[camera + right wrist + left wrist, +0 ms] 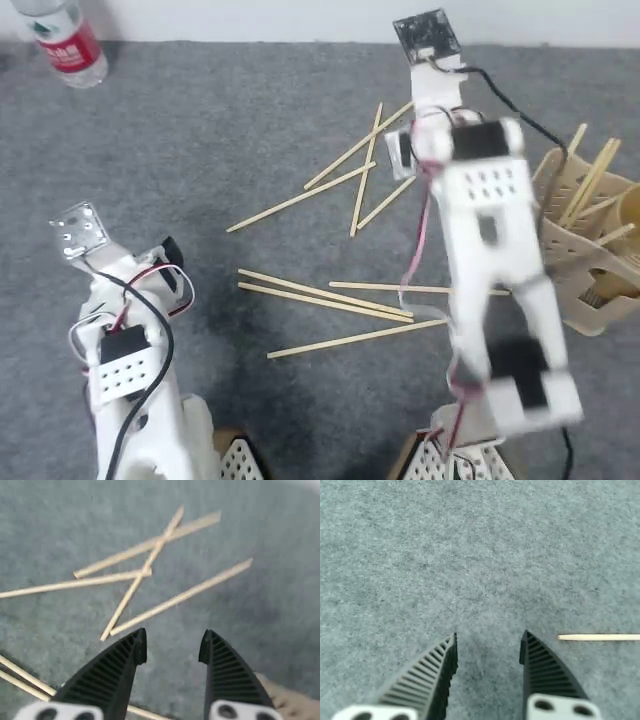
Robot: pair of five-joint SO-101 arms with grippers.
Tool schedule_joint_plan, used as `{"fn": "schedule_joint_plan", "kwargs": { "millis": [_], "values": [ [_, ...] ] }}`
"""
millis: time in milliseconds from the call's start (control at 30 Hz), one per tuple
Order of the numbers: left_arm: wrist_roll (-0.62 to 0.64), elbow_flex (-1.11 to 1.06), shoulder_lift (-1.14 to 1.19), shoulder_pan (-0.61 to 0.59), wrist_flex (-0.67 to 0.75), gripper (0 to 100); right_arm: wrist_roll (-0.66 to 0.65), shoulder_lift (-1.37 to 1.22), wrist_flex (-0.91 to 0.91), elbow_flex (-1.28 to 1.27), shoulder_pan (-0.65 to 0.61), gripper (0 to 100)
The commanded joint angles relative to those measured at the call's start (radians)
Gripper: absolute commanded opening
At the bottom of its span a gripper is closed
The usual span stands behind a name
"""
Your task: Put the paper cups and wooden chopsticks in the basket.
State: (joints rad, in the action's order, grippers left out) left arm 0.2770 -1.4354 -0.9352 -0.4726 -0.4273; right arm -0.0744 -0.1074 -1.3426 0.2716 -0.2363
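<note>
Nearest us, our left gripper (490, 635) hangs partly open over bare carpet (470, 555), holding nothing, with one chopstick (597, 637) tip just beside it. We reckon it is parked out of the way. Next, four loose chopsticks (325, 293) lie in a low bunch. Beyond, the right gripper (175, 632) gapes empty above four more, crossed, likely lining up a pick. Eight loose, then. Several more stand in the basket (600, 310) at the side. One bottle (65, 45) sits farthest.
</note>
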Motion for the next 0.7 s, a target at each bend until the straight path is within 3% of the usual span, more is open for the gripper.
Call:
{"fn": "schedule_joint_plan", "kwargs": {
  "millis": [0,133,300,667],
  "values": [
    [0.003,0.007,-0.017,0.008,0.021,20,0.101,-0.234,-0.074,0.213,-0.005,17.6],
    [0.003,0.007,-0.017,0.008,0.021,20,0.178,-0.481,-0.153,0.405,0.005,17.6],
    [0.003,0.007,-0.017,0.008,0.021,20,0.18,-0.716,-0.246,0.664,0.027,17.6],
    [0.003,0.007,-0.017,0.008,0.021,20,0.074,-1.053,-0.32,1.08,0.071,17.5]
  ]
}}
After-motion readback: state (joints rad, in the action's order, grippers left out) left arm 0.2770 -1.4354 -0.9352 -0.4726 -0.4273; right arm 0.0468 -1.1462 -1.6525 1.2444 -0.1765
